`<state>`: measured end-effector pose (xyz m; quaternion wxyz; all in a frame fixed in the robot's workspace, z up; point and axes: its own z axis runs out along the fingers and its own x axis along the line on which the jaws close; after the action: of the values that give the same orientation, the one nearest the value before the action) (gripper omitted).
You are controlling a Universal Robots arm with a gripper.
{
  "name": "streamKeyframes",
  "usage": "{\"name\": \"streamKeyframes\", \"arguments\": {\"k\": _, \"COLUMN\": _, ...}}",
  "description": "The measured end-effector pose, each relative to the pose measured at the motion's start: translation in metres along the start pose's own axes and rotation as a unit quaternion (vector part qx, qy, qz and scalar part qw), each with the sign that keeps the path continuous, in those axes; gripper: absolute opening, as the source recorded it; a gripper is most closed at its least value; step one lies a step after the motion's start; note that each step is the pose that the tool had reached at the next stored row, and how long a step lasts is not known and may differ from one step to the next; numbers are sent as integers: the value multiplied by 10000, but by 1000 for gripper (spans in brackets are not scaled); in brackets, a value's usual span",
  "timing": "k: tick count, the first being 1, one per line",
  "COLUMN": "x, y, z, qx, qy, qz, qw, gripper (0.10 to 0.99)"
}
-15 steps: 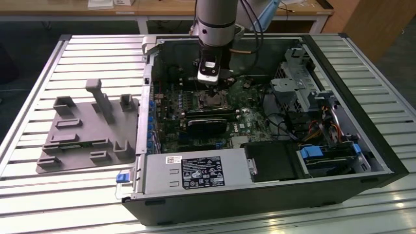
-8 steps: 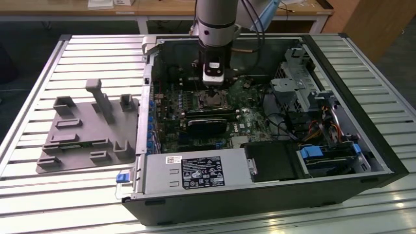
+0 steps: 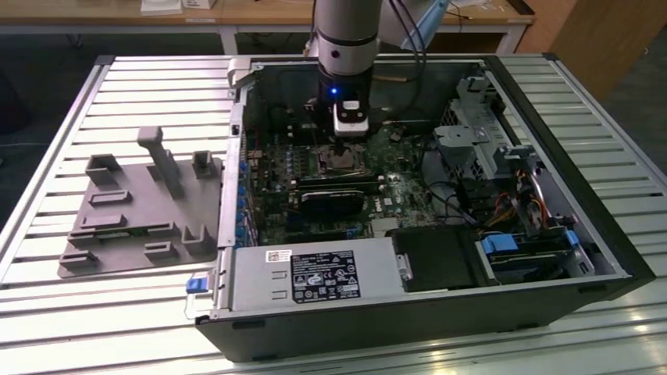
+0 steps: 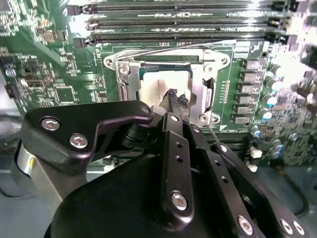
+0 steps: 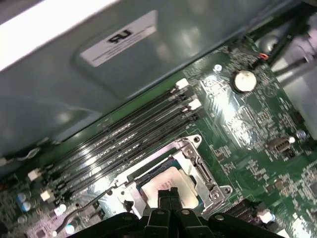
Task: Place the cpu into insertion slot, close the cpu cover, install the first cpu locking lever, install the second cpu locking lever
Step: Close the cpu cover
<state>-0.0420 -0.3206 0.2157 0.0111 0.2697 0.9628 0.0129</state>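
the silver-grey cylindrical robot arm point(image 3: 346, 35) stands upright in the exterior view, wrist pointing straight down with a small blue light lit on it; below it hangs the black metal 2-finger gripper point(image 4: 176, 98), its slim fingertips point(image 4: 171, 93) pressed together in both wrist views

Silver-grey arm point(image 3: 346, 31) trailing black cables point(image 3: 418, 47); black end effector point(image 4: 177, 98) linkages studded with silver screws point(image 4: 179, 200).

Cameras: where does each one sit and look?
Exterior view: off the arm, high up, looking down into the open computer case; the arm shows.
First wrist view: on the wrist, facing the cpu; gripper tips show.
Second wrist view: on the wrist, facing the motherboard; gripper body shows.
Both wrist views share the cpu.
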Motion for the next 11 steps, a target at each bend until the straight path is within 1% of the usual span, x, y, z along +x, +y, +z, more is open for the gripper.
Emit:
{"name": "streamKeyframes", "arguments": {"k": 3, "x": 0, "y": -1, "z": 4, "qx": -1, "qy": 6, "qz": -254, "qw": 9997, "gripper": 102}}
{"name": "streamKeyframes", "arguments": {"k": 5, "x": 0, "y": 0, "z": 7, "qx": -1, "qy": 10, "qz": -432, "qw": 9991, "gripper": 102}}
{"name": "streamKeyframes", "arguments": {"k": 8, "x": 0, "y": 0, "z": 12, "qx": -1, "qy": 16, "qz": -707, "qw": 9975, "gripper": 102}}
{"name": "streamKeyframes", "arguments": {"k": 10, "x": 0, "y": -1, "z": 15, "qx": 0, "qy": 20, "qz": -889, "qw": 9960, "gripper": 102}}
{"name": "streamKeyframes", "arguments": {"k": 11, "x": 0, "y": -1, "z": 17, "qx": 0, "qy": 22, "qz": -997, "qw": 9950, "gripper": 102}}
